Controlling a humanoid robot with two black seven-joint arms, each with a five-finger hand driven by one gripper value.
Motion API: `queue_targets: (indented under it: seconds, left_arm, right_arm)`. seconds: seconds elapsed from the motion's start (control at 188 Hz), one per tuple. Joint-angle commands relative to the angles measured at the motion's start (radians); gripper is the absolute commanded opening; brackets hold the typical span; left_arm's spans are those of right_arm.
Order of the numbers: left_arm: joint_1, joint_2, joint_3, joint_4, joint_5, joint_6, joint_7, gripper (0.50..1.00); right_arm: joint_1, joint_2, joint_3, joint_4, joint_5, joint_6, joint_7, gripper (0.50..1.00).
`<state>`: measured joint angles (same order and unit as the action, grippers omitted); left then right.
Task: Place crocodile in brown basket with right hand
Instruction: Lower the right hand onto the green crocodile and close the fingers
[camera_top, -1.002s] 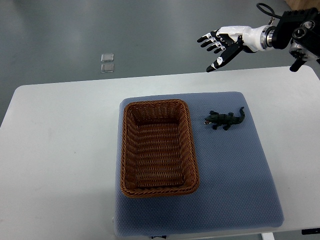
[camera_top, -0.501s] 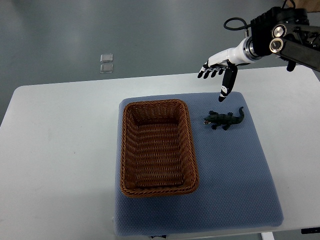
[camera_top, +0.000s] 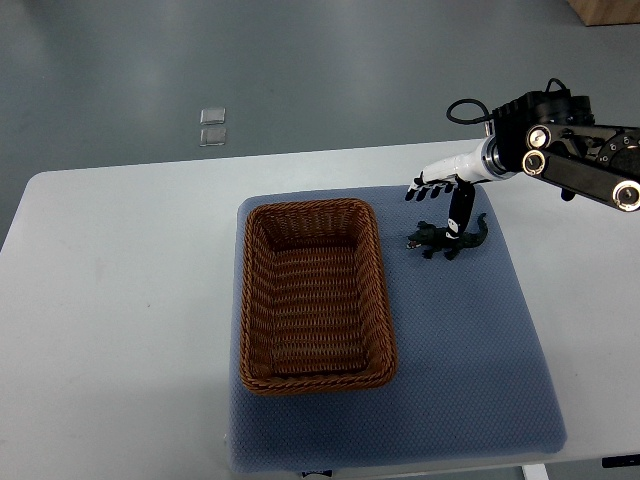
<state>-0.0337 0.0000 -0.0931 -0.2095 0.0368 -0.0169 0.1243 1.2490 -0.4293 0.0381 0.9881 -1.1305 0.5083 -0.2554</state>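
A small dark green toy crocodile (camera_top: 440, 240) lies on the blue mat (camera_top: 470, 340), its head toward the brown basket (camera_top: 385, 300) and its tail pointing up and right. My right hand (camera_top: 440, 200) hangs right over it, fingers pointing left and thumb pointing down. Its thumb tip is at the crocodile's back, while the other fingertips stay just behind the toy. It holds nothing. The woven basket stands empty on the left part of the mat, a short gap left of the crocodile. The left arm is out of view.
The mat lies on a white table (camera_top: 110, 290). Two small clear squares (camera_top: 213, 126) lie on the grey floor beyond the table's far edge. My right forearm (camera_top: 570, 160) reaches in from the right above the table's far right corner.
My right hand has come down and toward me from above the far table edge, turning thumb downward, until it hovers at the crocodile. The crocodile and basket have not moved.
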Motion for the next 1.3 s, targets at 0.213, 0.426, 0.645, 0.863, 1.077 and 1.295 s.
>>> queue_targets:
  seconds: [0.213,0.426,0.645,0.863,1.077,1.295]
  left_arm:
    - [0.000,0.000,0.001,0.001,0.002,0.000,0.000,1.000]
    - [0.000,0.000,0.001,0.001,0.000,0.000,0.000,1.000]
    - [0.000,0.000,0.001,0.001,0.000,0.000,0.000,1.000]
    - [0.000,0.000,0.003,0.001,0.000,0.000,0.000,1.000]
    - [0.000,0.000,0.003,0.001,0.000,0.000,0.000,1.000]
    - [0.000,0.000,0.003,0.001,0.000,0.000,0.000,1.000]
  right_arm:
    - [-0.056,0.014,0.000,-0.031,-0.032,-0.048,0.002,0.885]
    - [-0.072,0.017,0.000,-0.040,-0.052,-0.066,0.002,0.829]
    - [-0.086,0.021,0.000,-0.051,-0.061,-0.066,0.002,0.829]
    - [-0.097,0.032,0.000,-0.068,-0.064,-0.068,0.002,0.829]
    - [-0.103,0.047,-0.001,-0.081,-0.068,-0.077,0.002,0.809]
    - [-0.111,0.050,-0.001,-0.088,-0.068,-0.077,0.002,0.672]
